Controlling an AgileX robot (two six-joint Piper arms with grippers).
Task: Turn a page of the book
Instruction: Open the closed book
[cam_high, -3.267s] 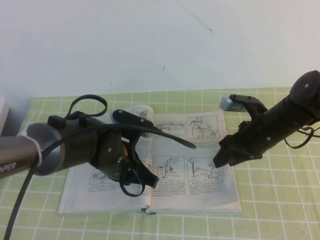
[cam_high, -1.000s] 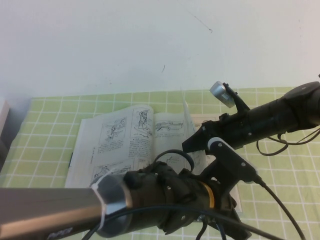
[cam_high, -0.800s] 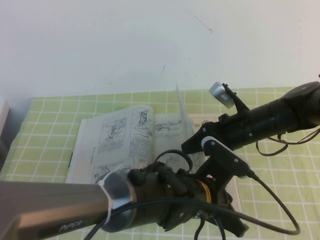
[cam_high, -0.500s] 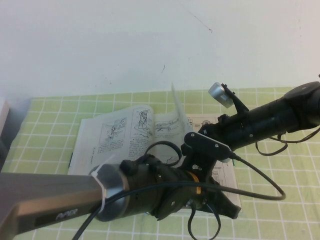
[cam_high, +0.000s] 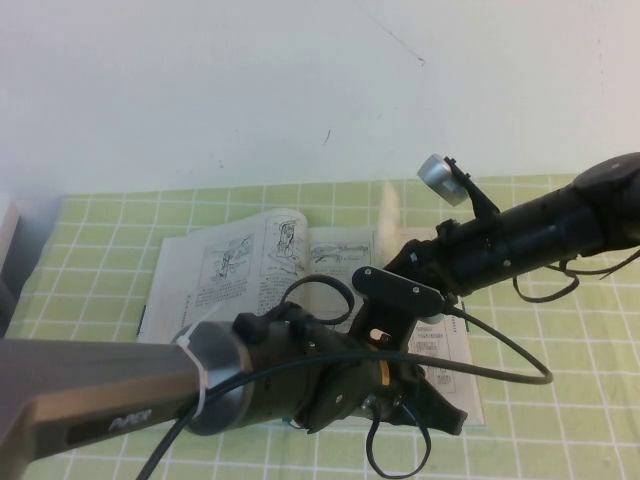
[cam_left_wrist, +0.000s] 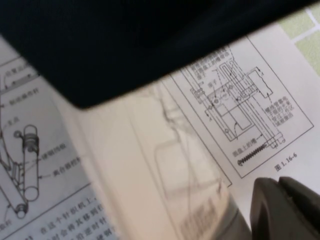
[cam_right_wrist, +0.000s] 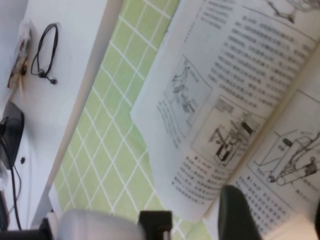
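Paper leaf, the page (cam_high: 392, 215), stands upright above the book (cam_high: 250, 275); I'd sweep my right gripper (cam_high: 400, 268) leftward. Left gripper (cam_high: 425, 405) hovers over the book's near right corner. The left jaws are shut, the right ones part open.

the high view looks down from the robot's own side onto the open book (cam_high: 255, 270) on the green checked mat (cam_high: 560, 330). the left wrist view sits very close above a diagram page (cam_left_wrist: 260, 100), partly blocked by dark housing. the right wrist view looks from farther off across the same book (its printed spread) and the mat to a white tabletop (cam_right_wrist: 65, 75).
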